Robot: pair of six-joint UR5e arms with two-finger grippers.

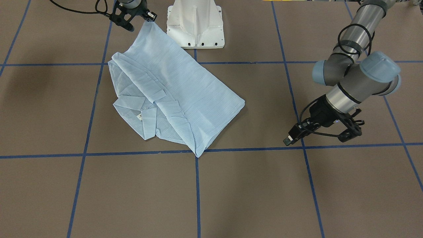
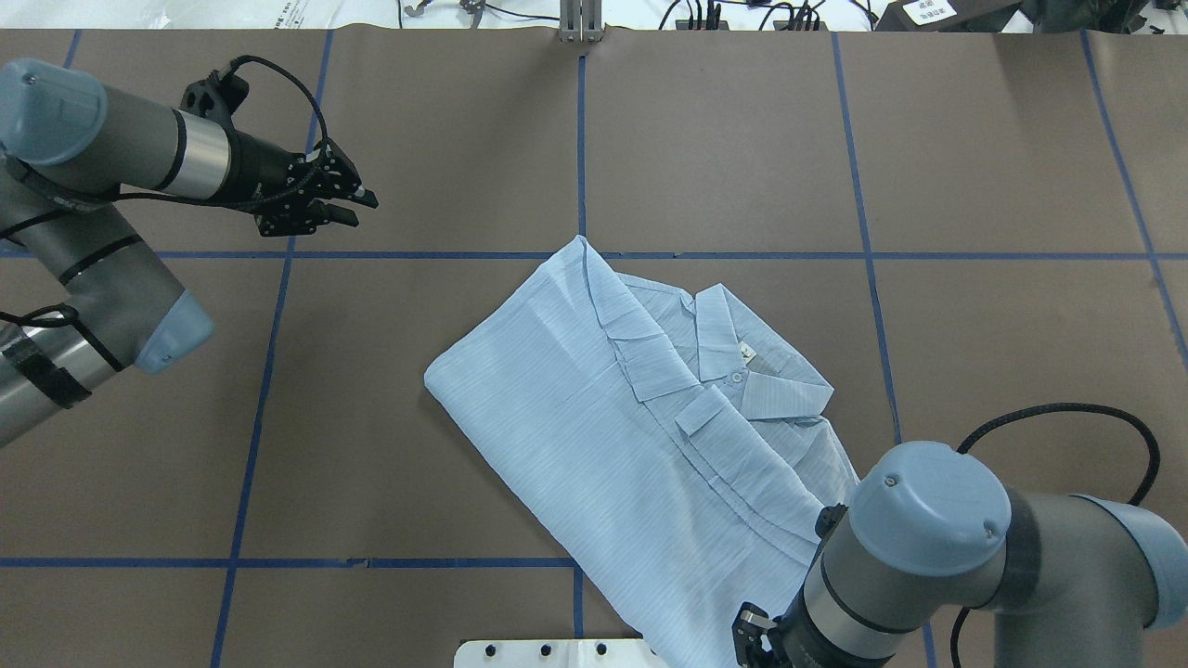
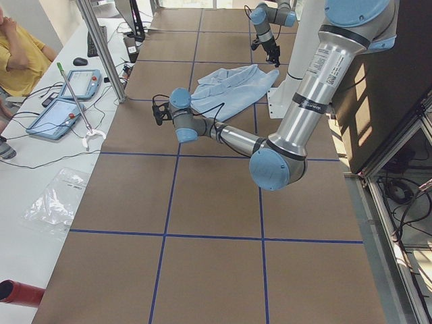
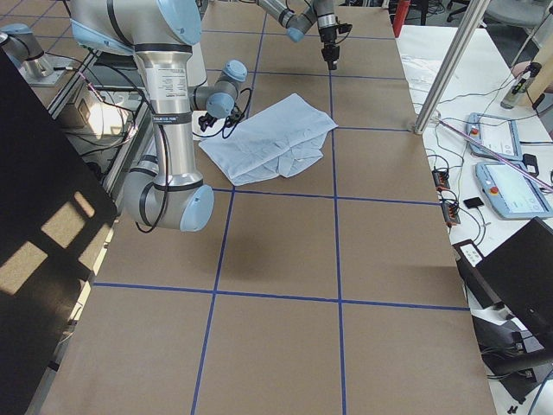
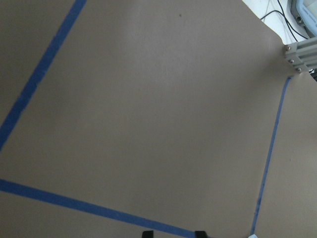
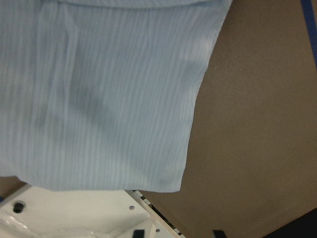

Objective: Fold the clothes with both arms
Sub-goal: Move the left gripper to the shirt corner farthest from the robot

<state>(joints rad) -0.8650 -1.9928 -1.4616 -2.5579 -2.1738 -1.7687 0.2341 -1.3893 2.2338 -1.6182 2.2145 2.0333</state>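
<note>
The pale blue pinstriped shirt (image 2: 594, 436) lies folded into a long slanted rectangle at the middle of the bench (image 1: 264, 191), one end touching the white pedestal (image 1: 195, 26) at the robot-side edge. Its collar (image 2: 761, 371), neck label (image 2: 745, 352) and a white button face up. The right gripper (image 1: 142, 22) hovers at that near end, jaws apart and empty. The left gripper (image 2: 362, 210) hangs well apart from the shirt, jaws also parted.

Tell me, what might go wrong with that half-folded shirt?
The shirt has its hem corner beside the white base, close to the open right tool; a grab there might catch the base or miss the thin cloth. The left tool hangs open far off over the table, so a one-sided pull could drag the loose folds apart.
</note>
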